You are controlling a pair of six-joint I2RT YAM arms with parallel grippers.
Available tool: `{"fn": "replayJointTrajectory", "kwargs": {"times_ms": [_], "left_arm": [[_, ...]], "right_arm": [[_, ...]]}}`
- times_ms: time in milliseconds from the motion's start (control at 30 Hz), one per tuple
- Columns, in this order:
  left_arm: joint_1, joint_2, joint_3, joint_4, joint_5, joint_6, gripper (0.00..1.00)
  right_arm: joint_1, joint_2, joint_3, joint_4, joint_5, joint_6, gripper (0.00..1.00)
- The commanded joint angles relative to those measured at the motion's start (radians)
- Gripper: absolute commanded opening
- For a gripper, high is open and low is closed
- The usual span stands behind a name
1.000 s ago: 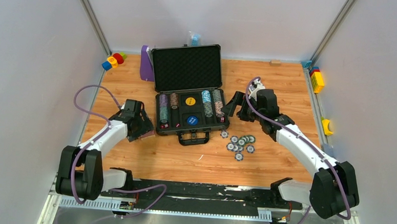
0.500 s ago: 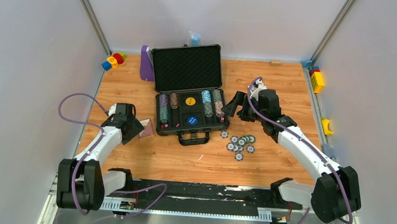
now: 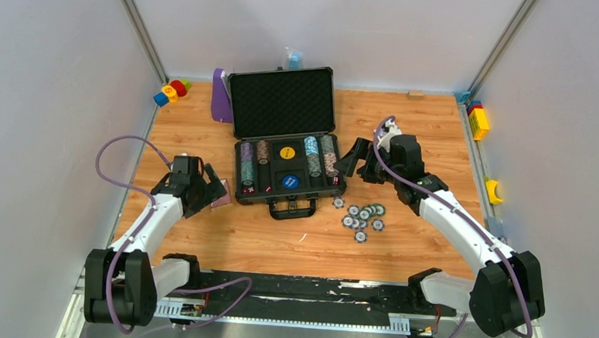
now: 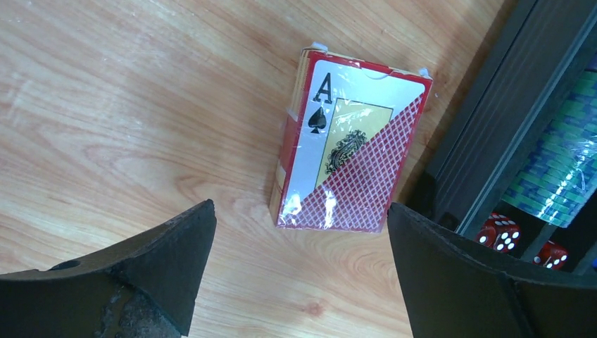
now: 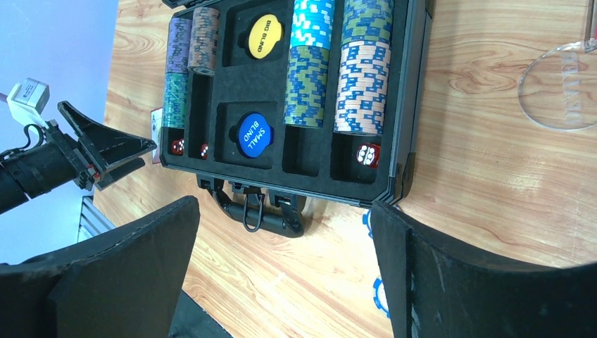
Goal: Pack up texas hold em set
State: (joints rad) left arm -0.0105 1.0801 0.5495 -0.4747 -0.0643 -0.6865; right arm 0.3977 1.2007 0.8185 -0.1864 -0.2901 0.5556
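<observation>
**Entry: card deck (image 4: 348, 148).** Sealed pack, with the ace of spades face and red back pattern showing. It is laid flat on the counter (image 3: 438, 130), outside the briefcase (image 3: 283, 105) and just beside its left wall. The case is stood open with the lid raised.

**Relation to the left gripper (image 4: 299, 232).** The deck is found just ahead of and below the fingertips, off-centre in the gap, towards the right finger. Its long axis runs away from the wrist, across the closing line, so its short width is presented to the jaws. The jaws are spread wider than the deck, and nothing is held.

**Relation to the right gripper (image 5: 281, 211).** This one is likewise spread and empty. It is held over the counter at the case's right side, well apart from the deck. The left arm is judged the nearer by far.

**Also listed.**
- Seated in the foam: chip stacks (image 5: 362, 70), blind buttons (image 5: 253, 134) and red dice (image 5: 366, 153).
- On the counter before the case's right front corner, not yet packed: loose chips (image 3: 363, 217).

**Judgement.** A descent and a closure over the deck's long edges is called for. Little room is left for the inner finger between the deck and the case wall.
</observation>
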Motion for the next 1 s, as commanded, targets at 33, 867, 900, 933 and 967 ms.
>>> {"fn": "replayJointTrajectory", "kwargs": {"times_ms": [33, 867, 900, 933, 967], "left_arm": [[-0.022, 0.026, 0.044, 0.003, -0.02, 0.028, 1.0], [-0.157, 0.273, 0.18, -0.026, -0.205, 0.066, 0.95], [-0.157, 0.262, 0.175, -0.025, -0.21, 0.066, 0.95], [-0.157, 0.235, 0.171, -0.02, -0.204, 0.075, 0.95], [-0.157, 0.221, 0.163, -0.006, -0.195, 0.081, 0.94]], "right_arm": [[-0.003, -0.008, 0.041, 0.004, -0.014, -0.017, 0.93], [-0.004, -0.015, 0.031, 0.005, -0.025, -0.019, 0.93], [-0.003, -0.015, 0.031, 0.005, -0.024, -0.02, 0.93], [-0.003, -0.015, 0.031, 0.005, -0.026, -0.021, 0.93], [-0.003, -0.015, 0.031, 0.005, -0.026, -0.022, 0.93]]}}
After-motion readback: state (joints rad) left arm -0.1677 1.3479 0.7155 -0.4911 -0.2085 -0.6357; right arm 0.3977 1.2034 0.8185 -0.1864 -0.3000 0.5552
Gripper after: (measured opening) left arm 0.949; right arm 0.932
